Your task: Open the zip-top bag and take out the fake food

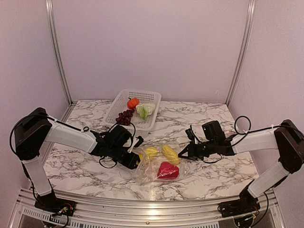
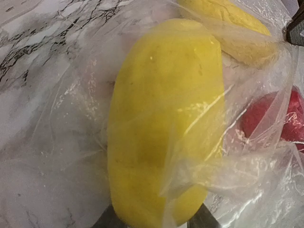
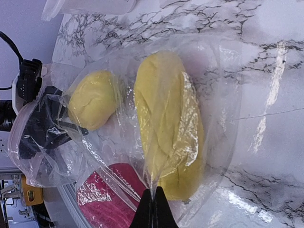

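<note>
Two yellow pieces (image 1: 151, 152) and a red piece (image 1: 168, 170) show through a clear zip-top bag (image 1: 145, 176) on a white marble table (image 1: 213, 124) veined dark grey; the white perforated basket (image 1: 124, 97) carries an orange fruit (image 1: 133, 102), dark purple grapes (image 1: 125, 117) and white-green cabbage (image 1: 145, 110).

Marble-patterned table (image 1: 213, 118) spanning middle of overhead view, white with grey veins, glossy surface catching glare. 2 things lying directly on it.

White perforated basket (image 1: 115, 105) sitting at upper centre of tabletop, close to back wall, turned at slight angle to table edge.

Clear crinkly zip-top bag (image 1: 147, 172) lying at lower centre, below and slightly right of basket, not touching it. Plastic bunching and lifting off surface on left side, lying flatter on right. Grey veining showing through plastic in both wrist views.
</note>
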Controlling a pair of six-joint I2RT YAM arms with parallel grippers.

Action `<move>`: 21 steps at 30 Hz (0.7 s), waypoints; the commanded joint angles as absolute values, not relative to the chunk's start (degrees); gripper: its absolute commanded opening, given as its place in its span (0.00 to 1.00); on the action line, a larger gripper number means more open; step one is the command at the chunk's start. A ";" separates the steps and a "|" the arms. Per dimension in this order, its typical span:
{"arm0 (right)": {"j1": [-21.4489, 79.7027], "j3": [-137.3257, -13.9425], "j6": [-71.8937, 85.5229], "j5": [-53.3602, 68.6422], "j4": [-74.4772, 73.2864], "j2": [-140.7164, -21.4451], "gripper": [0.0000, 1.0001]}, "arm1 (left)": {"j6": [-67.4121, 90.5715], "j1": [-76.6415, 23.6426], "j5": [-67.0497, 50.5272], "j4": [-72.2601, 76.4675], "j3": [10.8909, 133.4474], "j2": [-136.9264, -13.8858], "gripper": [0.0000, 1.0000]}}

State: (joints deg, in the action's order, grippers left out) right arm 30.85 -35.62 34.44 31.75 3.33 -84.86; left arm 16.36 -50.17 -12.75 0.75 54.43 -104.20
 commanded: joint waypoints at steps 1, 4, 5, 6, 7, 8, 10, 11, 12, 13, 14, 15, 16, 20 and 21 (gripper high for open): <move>30.21 -35.57 33.78 29.91 1.93 -84.22 0.00 | 15.30 -49.71 -11.65 -5.69 52.45 -99.81 0.33; 30.22 -35.33 34.20 29.78 2.44 -84.11 0.00 | 14.64 -49.66 -12.10 -6.32 51.55 -97.09 0.30; 30.23 -35.33 34.36 29.65 2.58 -83.99 0.00 | 14.48 -49.66 -12.54 -6.56 51.30 -96.19 0.29; 30.21 -35.33 34.44 29.43 2.63 -83.83 0.00 | 14.09 -49.66 -13.11 -6.94 51.03 -95.40 0.29; 30.23 -35.41 34.58 29.03 2.59 -83.68 0.00 | 13.67 -49.66 -13.70 -7.46 50.80 -94.55 0.29; 30.15 -35.40 34.70 28.60 2.59 -83.41 0.00 | 13.13 -49.66 -14.28 -8.21 50.72 -93.69 0.29; 30.02 -35.37 35.01 27.53 2.59 -82.67 0.00 | 12.47 -49.71 -15.57 -9.80 50.34 -91.76 0.29; 30.04 -35.27 35.23 27.01 2.82 -82.32 0.00 | 12.27 -49.68 -15.89 -10.56 50.09 -90.77 0.29; 29.98 -35.13 35.35 26.46 3.12 -81.94 0.00 | 12.16 -49.66 -16.07 -11.43 49.91 -89.59 0.29; 29.97 -34.82 35.60 26.07 3.68 -81.59 0.00 | 12.41 -49.68 -16.04 -11.99 49.51 -88.36 0.29; 29.92 -34.50 36.04 25.58 4.29 -81.09 0.00 | 12.75 -49.64 -15.94 -12.20 48.58 -86.57 0.29; 29.85 -34.24 36.38 25.15 4.62 -80.87 0.00 | 13.14 -49.55 -15.91 -12.20 48.16 -85.20 0.29; 29.88 -34.13 36.61 24.63 4.69 -80.38 0.00 | 13.52 -49.39 -15.66 -12.45 47.49 -84.02 0.29; 29.47 -33.81 36.92 21.72 3.90 -79.09 0.00 | 13.87 -48.62 -15.59 -14.63 45.88 -81.06 0.29; 29.26 -33.65 36.98 21.33 3.54 -78.84 0.00 | 14.05 -48.35 -15.61 -15.26 45.52 -80.36 0.29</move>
State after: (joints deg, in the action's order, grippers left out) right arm 30.37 -34.20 36.05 25.39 3.40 -80.64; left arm 13.91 -49.39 -15.00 -10.59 47.31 -83.02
